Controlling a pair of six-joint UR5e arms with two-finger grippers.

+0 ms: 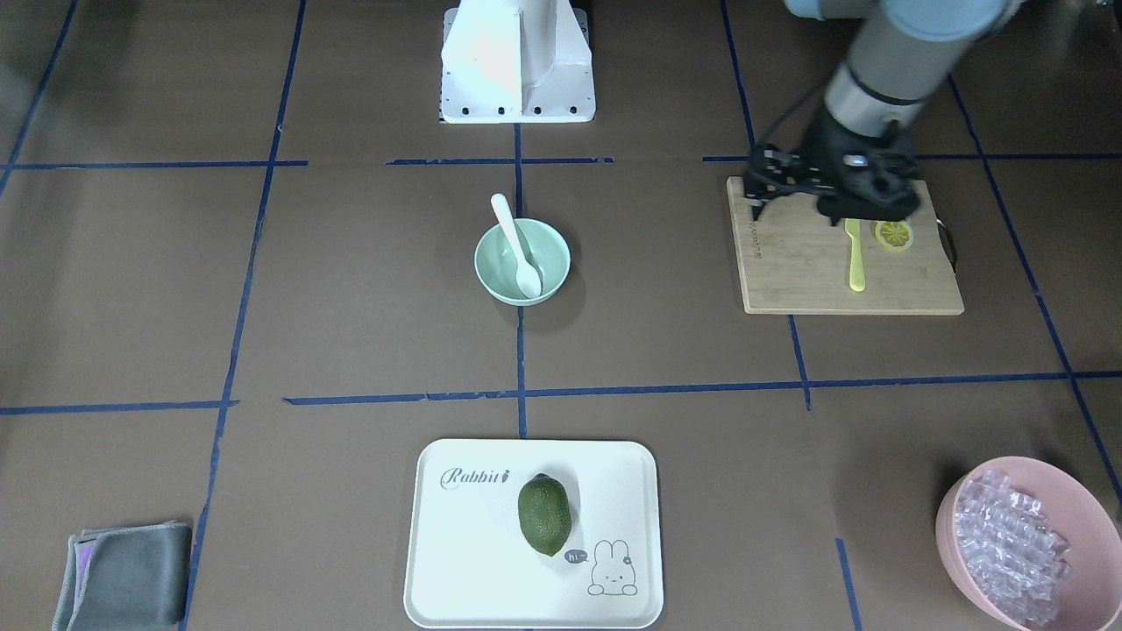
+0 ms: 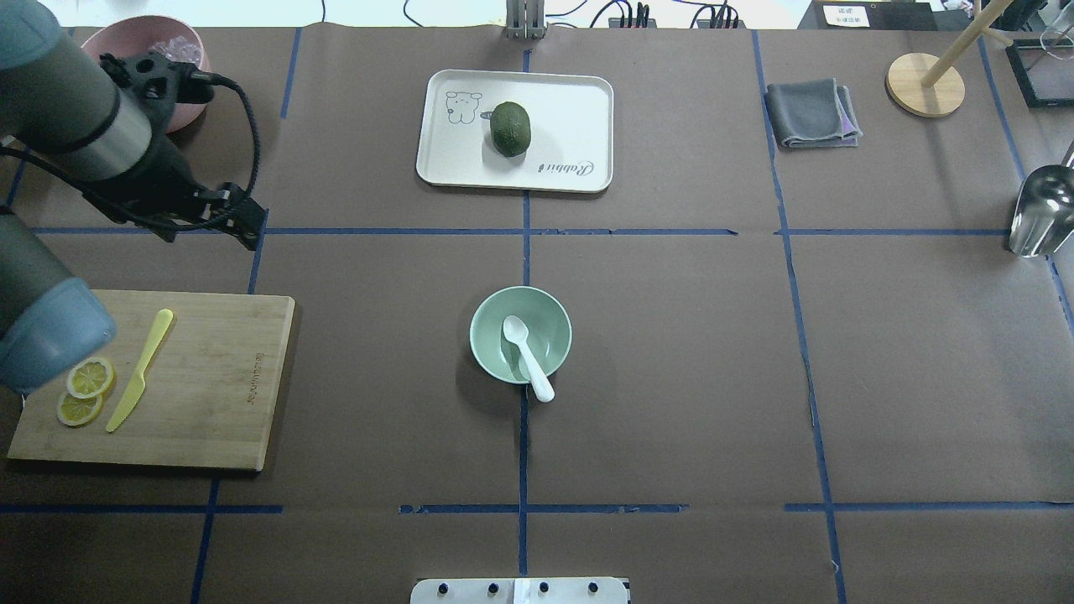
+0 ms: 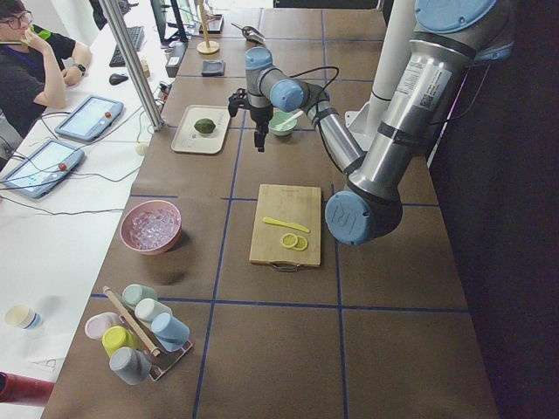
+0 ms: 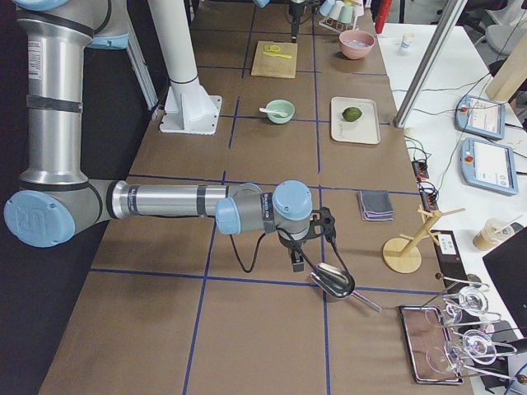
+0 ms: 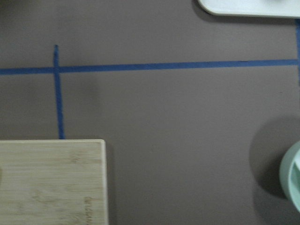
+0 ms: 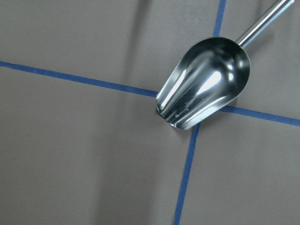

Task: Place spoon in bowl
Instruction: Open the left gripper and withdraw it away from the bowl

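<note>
Now spoon (image 2: 527, 356) in bowl (image 2: 491, 323), handle over robot-side rim; left fingers (image 2: 248, 226), right fingers (image 4: 296, 262): cannot tell.

Smooth plastic is seen in the small white spoon (image 2: 529, 359) and round mint-green bowl (image 2: 490, 335), grained wood in the rectangular board (image 2: 210, 377), mirror-polished metal in the silver scoop (image 6: 206, 89).
</note>
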